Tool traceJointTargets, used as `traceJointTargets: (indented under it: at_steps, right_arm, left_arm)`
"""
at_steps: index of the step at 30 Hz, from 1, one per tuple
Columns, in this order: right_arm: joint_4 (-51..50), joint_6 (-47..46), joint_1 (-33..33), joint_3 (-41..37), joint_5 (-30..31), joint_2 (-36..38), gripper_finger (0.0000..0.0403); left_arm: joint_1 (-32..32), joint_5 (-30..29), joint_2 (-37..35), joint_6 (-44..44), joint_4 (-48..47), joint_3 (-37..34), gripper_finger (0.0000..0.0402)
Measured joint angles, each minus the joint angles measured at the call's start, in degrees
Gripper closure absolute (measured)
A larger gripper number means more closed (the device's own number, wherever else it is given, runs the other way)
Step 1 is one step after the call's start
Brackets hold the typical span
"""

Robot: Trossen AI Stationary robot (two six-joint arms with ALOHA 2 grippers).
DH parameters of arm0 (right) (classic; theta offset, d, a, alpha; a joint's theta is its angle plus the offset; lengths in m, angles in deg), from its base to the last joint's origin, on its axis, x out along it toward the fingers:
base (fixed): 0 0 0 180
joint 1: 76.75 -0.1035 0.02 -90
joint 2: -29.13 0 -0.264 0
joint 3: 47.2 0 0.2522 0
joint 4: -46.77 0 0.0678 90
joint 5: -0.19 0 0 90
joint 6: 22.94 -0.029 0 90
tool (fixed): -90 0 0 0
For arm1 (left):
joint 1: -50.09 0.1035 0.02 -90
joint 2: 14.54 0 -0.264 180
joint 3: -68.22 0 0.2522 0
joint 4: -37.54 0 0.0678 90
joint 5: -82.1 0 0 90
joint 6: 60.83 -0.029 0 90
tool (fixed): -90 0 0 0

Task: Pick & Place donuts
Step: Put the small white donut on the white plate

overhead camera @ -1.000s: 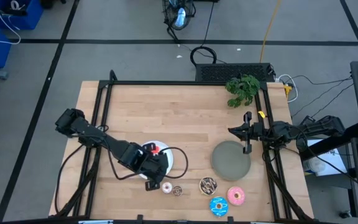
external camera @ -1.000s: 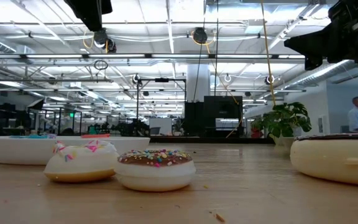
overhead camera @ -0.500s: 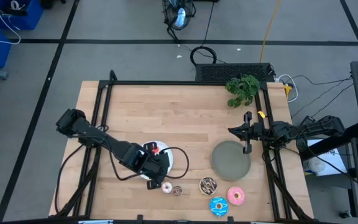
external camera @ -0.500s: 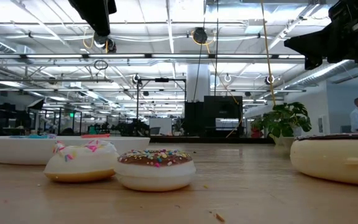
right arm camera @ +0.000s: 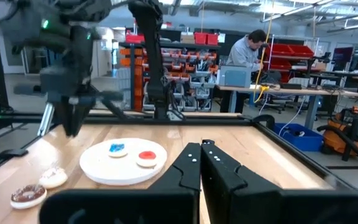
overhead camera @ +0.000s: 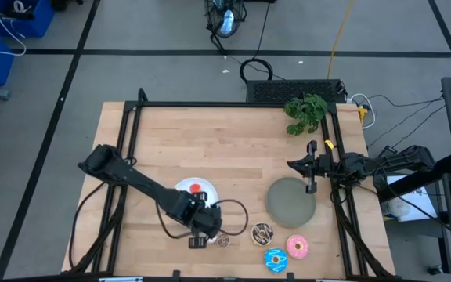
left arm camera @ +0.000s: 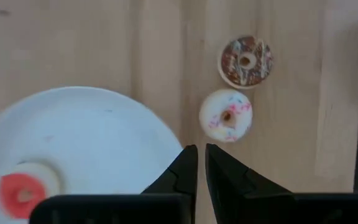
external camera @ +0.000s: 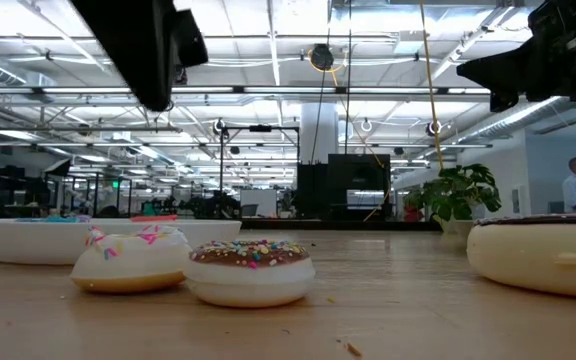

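My left gripper (overhead camera: pixel 202 233) (left arm camera: pixel 201 155) hovers shut above the table between the white plate (overhead camera: pixel 185 186) and two tiny donuts. In the left wrist view these are a white-iced donut (left arm camera: pixel 225 116) and a brown-iced donut (left arm camera: pixel 246 60), both flat on the wood. A tiny red donut (left arm camera: pixel 20 190) and a tiny blue donut (right arm camera: pixel 117 148) lie on the white plate. The larger chocolate-sprinkled donut (overhead camera: pixel 263 232), blue donut (overhead camera: pixel 276 258) and pink donut (overhead camera: pixel 297 247) rest near the near edge. My right gripper (overhead camera: pixel 312 168) waits shut beside the grey plate (overhead camera: pixel 291 200).
A potted plant (overhead camera: pixel 305 111) stands at the far right corner. A black frame (overhead camera: pixel 225 104) runs along the table's far and side edges. A person (right arm camera: pixel 248 53) works at a bench in the room beyond. Bare wood spreads across the table's far half.
My left gripper has moved from over the white plate toward the near edge and slightly right, ending above the tiny donuts; more of the plate and its red donut now show. In the low view the gripper looms larger and closer. No donut has moved.
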Motion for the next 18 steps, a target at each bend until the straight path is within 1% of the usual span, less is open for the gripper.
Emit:
traceJointTargets:
  at_steps: [4,9,12,14,18]
  right_arm:
    - [0.07,0.0,0.02,0.0,-0.02,-0.19,0.0403]
    - [0.09,0.0,0.01,-0.01,-0.02,-0.17,0.0403]
    - [0.09,0.0,0.01,0.0,-0.02,-0.17,0.0403]
    - [0.07,0.0,0.01,-0.01,-0.02,-0.17,0.0403]
    - [0.07,0.0,0.02,0.0,-0.08,-0.19,0.0403]
  left_arm:
    - [0.07,0.23,2.92,-0.14,0.01,2.73,0.0364]
    - [-0.21,0.93,7.64,-0.38,-3.18,9.89,0.0364]
    - [-0.77,0.89,10.44,-3.75,-6.63,14.64,0.0364]
    - [-1.3,0.54,12.03,-6.59,-8.77,16.53,0.0364]
    - [-2.85,0.96,13.86,-11.98,-10.08,17.68,0.0364]
